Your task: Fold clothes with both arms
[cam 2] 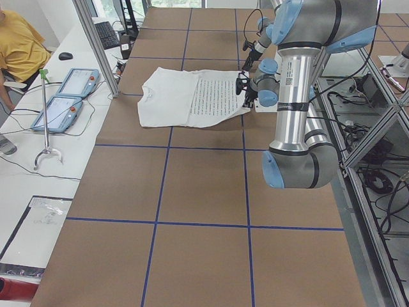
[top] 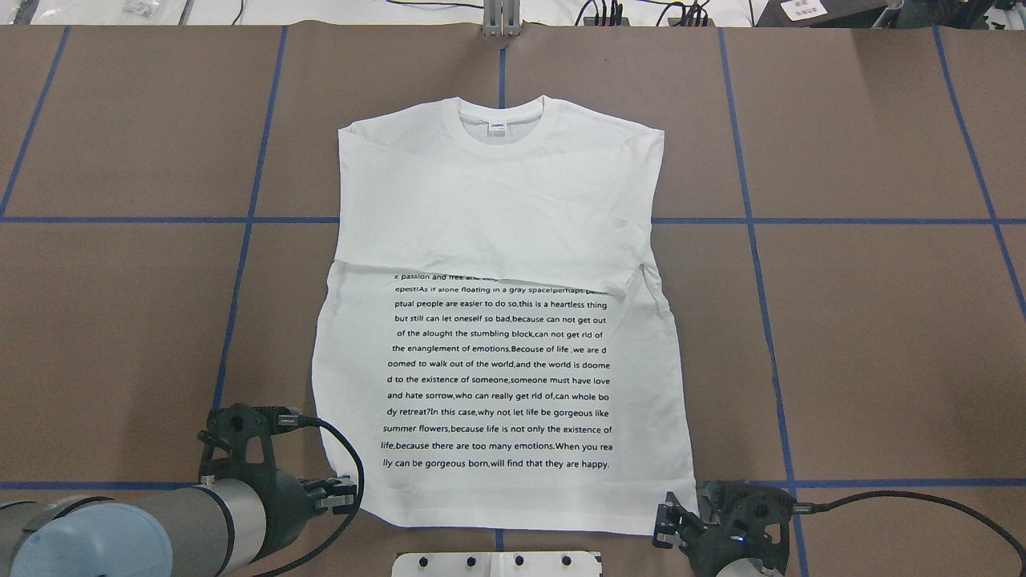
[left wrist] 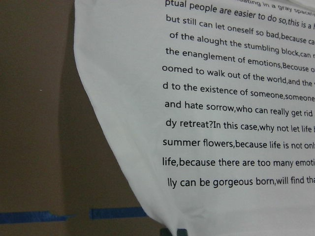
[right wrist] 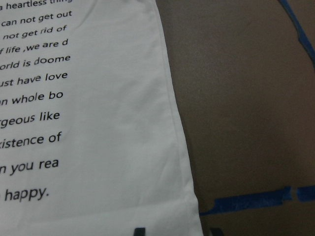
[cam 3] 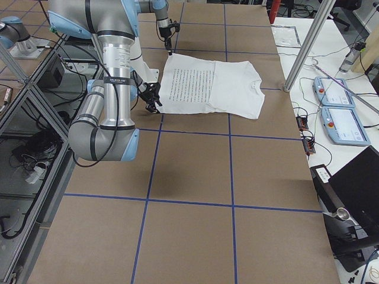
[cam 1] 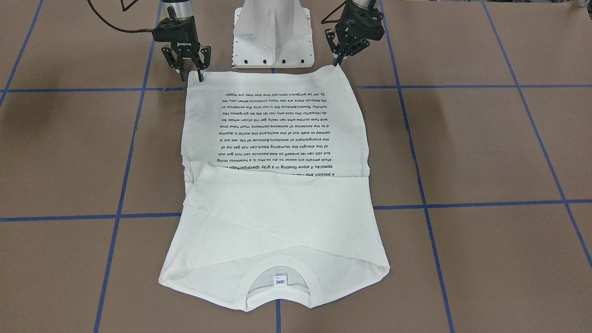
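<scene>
Both grippers at the hem corners of the T-shirt (top: 497,200) — the left raised and shut on the cloth, the right low with jaws spread.

Closest to me, the left gripper (top: 341,494) sits at the hem corner on my left and the right gripper (top: 669,525) at the corner on my right. Only the right one has its fingers apart, with a fingertip right at the cloth's edge. The white pedestal (top: 497,563) stands between them, just short of the hem. The shirt lies in the middle of the brown table (top: 866,320), print side up. Beyond the hem comes the black printed text (top: 497,377), then white layers folded in across the chest that cover its top lines. Farthest off is the ribbed collar (top: 501,120) with its small tag (top: 498,127).
</scene>
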`<state>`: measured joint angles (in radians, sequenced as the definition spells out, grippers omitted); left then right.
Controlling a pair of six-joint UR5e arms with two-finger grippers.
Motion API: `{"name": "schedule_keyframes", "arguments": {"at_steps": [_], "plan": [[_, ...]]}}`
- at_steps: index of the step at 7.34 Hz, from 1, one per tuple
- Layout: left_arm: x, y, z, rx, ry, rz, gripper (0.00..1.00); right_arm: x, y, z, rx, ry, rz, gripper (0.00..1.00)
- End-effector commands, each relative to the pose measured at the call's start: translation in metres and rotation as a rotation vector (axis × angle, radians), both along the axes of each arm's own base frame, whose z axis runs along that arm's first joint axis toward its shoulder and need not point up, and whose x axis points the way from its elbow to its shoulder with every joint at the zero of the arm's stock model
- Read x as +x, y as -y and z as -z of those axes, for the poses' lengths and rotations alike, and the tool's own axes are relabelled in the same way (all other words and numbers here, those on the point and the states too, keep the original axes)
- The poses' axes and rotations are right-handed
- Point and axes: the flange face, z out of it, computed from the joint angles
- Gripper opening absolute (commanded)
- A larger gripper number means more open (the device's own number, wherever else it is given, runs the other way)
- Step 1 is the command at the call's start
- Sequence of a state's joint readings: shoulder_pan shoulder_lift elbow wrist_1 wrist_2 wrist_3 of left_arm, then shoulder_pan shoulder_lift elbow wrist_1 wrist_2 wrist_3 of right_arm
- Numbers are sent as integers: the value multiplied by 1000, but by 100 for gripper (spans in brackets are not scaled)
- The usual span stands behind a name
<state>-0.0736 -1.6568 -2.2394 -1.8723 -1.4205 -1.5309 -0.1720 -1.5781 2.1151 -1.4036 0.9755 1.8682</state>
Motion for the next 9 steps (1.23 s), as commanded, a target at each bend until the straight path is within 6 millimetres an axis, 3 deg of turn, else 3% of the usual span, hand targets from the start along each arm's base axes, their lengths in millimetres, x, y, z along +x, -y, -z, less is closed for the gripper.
{"name": "schedule_keyframes", "arguments": {"at_steps": [1,2,4,5,6,7,9], "plan": [[0,0,-1,0,1,0,0,-1,-3,1,3,2,3,27],[0,0,-1,0,1,0,0,-2,-5,0,8,1,5,25],[0,0,-1,0,1,0,0,-1,-7,0,9,0,9,0],[0,0,-1,0,1,0,0,4,-5,5,14,-28,11,1],[0,0,-1,0,1,0,0,14,-4,17,13,-51,16,52],[0,0,0,0,-1,0,0,14,-6,15,16,-68,22,76],[0,0,0,0,-1,0,0,6,-11,2,22,-93,24,78]]}}
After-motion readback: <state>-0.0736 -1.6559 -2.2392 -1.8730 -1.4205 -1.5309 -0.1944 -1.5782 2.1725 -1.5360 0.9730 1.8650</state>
